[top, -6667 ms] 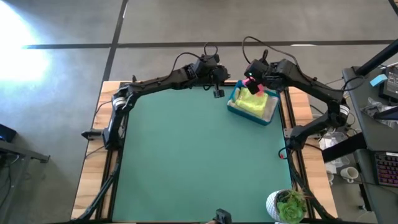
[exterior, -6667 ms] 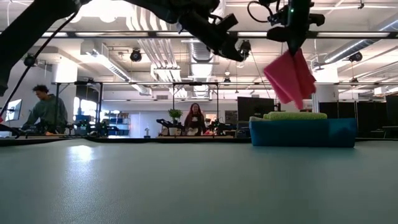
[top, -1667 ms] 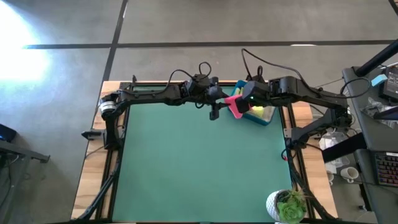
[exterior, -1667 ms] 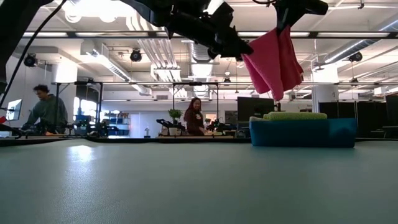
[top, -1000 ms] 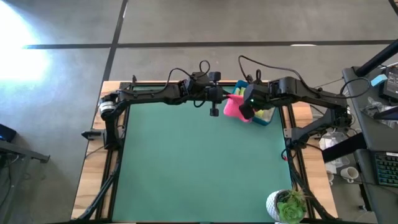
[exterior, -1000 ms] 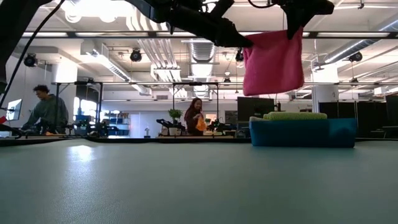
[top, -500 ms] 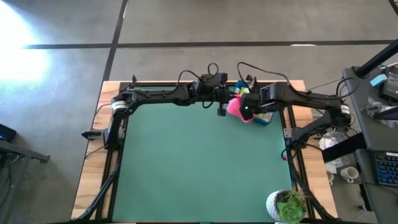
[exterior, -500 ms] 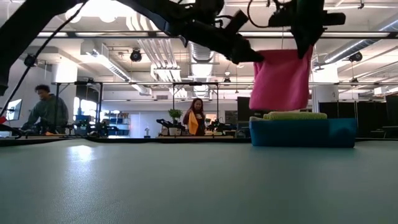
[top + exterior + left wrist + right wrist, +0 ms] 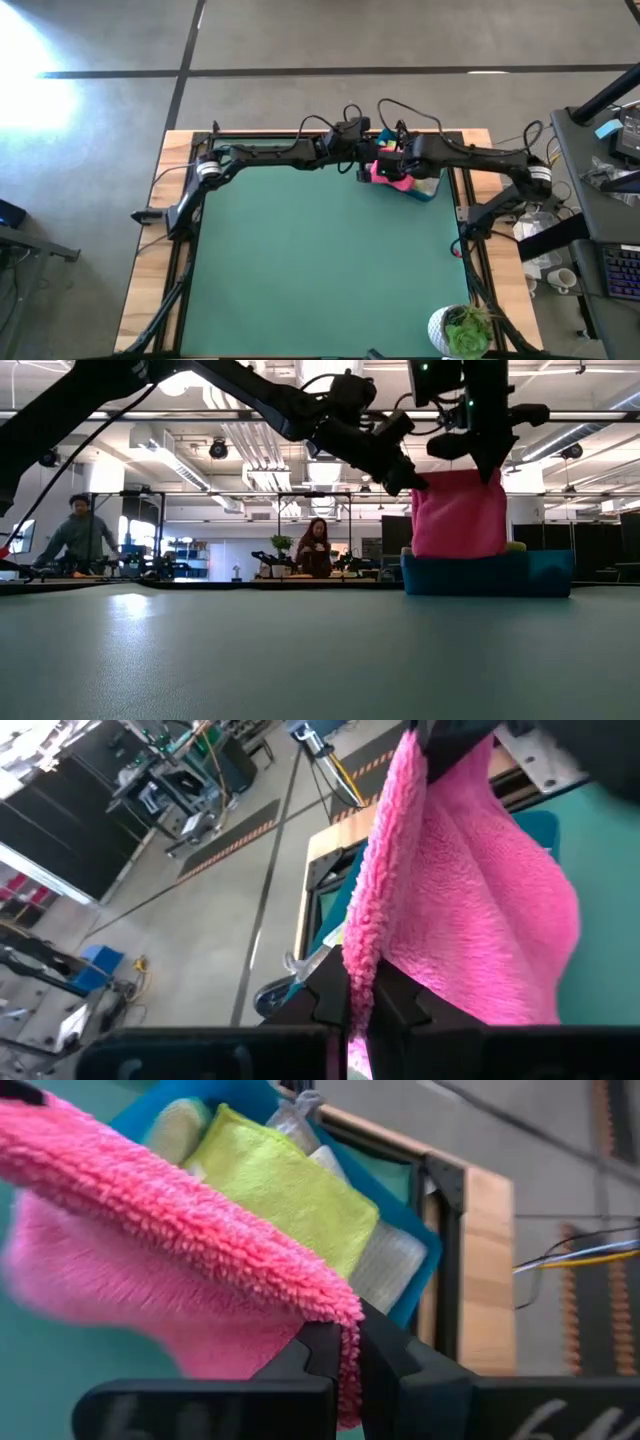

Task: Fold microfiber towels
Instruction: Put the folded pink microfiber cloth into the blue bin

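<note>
The fluffy pink towel (image 9: 458,515) hangs flat in the air. The lime towel (image 9: 285,1195) lies folded in a pile with the others.

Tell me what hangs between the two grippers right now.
The hot pink towel spans from the left gripper to the right gripper, both with jaws shut on its top edge; the low view shows it best.

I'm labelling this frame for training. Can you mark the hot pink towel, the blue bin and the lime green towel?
hot pink towel (image 9: 458,515), low view, middle of the hanging cloth.
blue bin (image 9: 535,573), low view, front wall.
lime green towel (image 9: 285,1195), right wrist view, middle of its top face.
</note>
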